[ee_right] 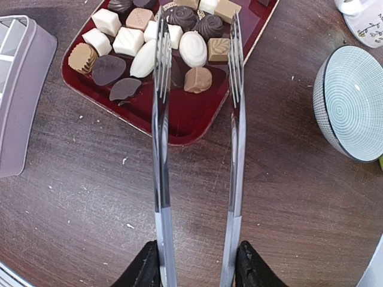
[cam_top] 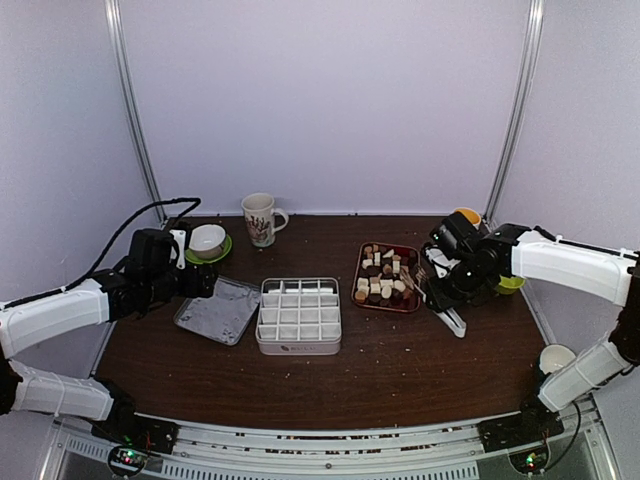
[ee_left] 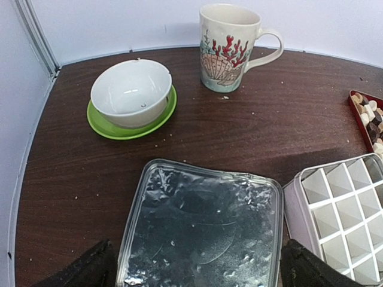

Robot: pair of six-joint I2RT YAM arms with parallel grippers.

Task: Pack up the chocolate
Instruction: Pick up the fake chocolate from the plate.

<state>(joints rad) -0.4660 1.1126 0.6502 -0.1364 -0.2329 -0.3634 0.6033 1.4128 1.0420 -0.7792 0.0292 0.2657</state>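
Note:
The chocolate (ee_right: 192, 49) is a heap of dark, tan and white pieces on a red tray (ee_right: 179, 113), also seen from above as chocolate (cam_top: 385, 275). My right gripper (ee_right: 197, 266) is shut on metal tongs (ee_right: 160, 119) by their two arms. The tong tips stand apart over the tray's near pieces, and nothing is pinched between them. An empty white divided box (cam_top: 298, 315) sits mid-table, and its clear lid (ee_left: 203, 233) lies to its left. My left gripper (ee_left: 197, 272) hangs wide open over the lid's near edge and holds nothing.
A shell-patterned mug (ee_left: 230, 48) and a white bowl on a green saucer (ee_left: 131, 95) stand at the back left. A striped bowl (ee_right: 353, 101) sits right of the tray. A small white cup (cam_top: 555, 357) is at the table's right edge.

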